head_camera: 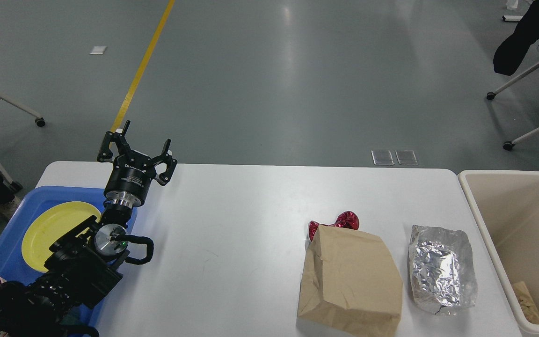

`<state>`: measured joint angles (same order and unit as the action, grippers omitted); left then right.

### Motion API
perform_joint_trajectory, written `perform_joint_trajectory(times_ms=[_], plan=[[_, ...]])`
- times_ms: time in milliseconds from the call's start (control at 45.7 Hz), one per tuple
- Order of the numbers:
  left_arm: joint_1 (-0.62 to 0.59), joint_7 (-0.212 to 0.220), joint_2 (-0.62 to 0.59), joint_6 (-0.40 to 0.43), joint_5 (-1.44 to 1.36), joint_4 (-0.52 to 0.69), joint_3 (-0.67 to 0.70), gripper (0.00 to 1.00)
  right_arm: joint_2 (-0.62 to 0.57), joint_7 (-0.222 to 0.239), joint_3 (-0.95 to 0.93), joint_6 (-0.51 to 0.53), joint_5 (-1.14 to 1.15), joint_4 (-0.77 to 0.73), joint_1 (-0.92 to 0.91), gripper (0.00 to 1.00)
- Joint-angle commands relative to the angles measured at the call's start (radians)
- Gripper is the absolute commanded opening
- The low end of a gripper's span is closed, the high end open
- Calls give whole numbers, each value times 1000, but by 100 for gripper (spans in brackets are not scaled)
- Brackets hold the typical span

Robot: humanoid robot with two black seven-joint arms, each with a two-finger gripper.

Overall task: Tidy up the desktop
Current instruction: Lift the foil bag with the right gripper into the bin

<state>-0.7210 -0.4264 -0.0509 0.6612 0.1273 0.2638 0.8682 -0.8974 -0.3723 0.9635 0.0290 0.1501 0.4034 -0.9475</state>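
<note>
The white desktop [232, 234] fills the lower half of the head view. On its right part lie a brown paper bag [350, 280], a crumpled silver foil bag [441, 267] and a shiny red object [342, 222] half hidden behind the paper bag. My left gripper [143, 141] hangs open and empty over the desktop's far left edge, fingers pointing away from me. My right gripper is out of view.
A blue tray [5, 248] at the left holds a yellow plate [52, 229]. A cream bin [477, 210] stands at the right with a brown scrap [527, 299] inside. Rolling chairs stand on the grey floor beyond.
</note>
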Motion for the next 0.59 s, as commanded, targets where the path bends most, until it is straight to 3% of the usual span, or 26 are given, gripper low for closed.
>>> perform_joint_trajectory(times_ms=[0, 328, 437, 459, 569], plan=[[0, 0, 0, 0, 0, 0, 0, 97, 38, 0, -176, -60, 0, -31, 128, 0], [0, 0, 0, 0, 0, 0, 0, 97, 109, 0, -262, -93, -4, -43, 211, 0], [0, 0, 0, 0, 0, 0, 0, 97, 113, -2, -259, -95, -4, -43, 211, 92], [0, 0, 0, 0, 0, 0, 0, 97, 113, -2, -259, -95, -4, -43, 210, 100], [0, 0, 0, 0, 0, 0, 0, 97, 124, -2, -258, -86, -4, -35, 211, 100]])
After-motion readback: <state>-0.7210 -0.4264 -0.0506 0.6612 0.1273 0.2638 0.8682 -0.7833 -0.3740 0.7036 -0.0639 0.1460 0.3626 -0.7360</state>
